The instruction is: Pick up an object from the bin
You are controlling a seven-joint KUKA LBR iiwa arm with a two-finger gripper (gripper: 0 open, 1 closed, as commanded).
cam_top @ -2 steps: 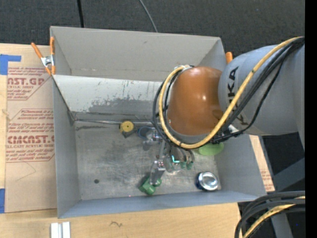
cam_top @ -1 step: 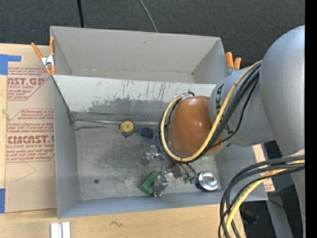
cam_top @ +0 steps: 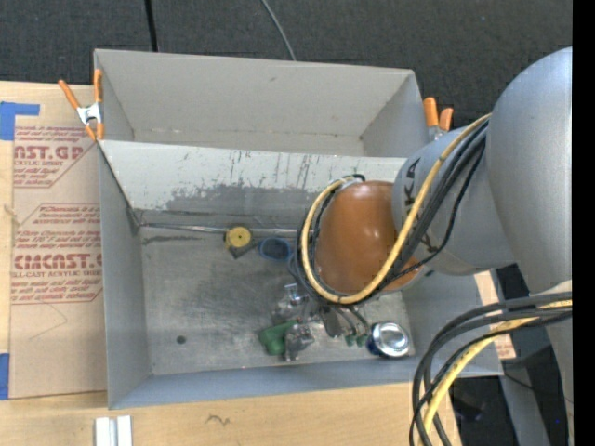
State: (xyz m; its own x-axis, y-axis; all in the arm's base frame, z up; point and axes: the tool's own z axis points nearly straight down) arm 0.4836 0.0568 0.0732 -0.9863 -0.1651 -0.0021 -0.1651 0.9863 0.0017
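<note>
My gripper (cam_top: 299,316) hangs low over the front middle of the bin, below the arm's orange cover. A small green thing (cam_top: 273,342) lies on the floor right at its lower left, touching or nearly touching it. Another bit of green (cam_top: 351,339) peeks out on its right. A shiny round silver and blue thing (cam_top: 391,340) lies further right near the front wall. Behind the gripper, toward the back wall, lie a small blue thing (cam_top: 273,247) and a yellow round thing (cam_top: 239,238).
The arm with its cables reaches in from the right and covers the bin's right part. The bin's left half is bare grey floor with a small dark spot near the front.
</note>
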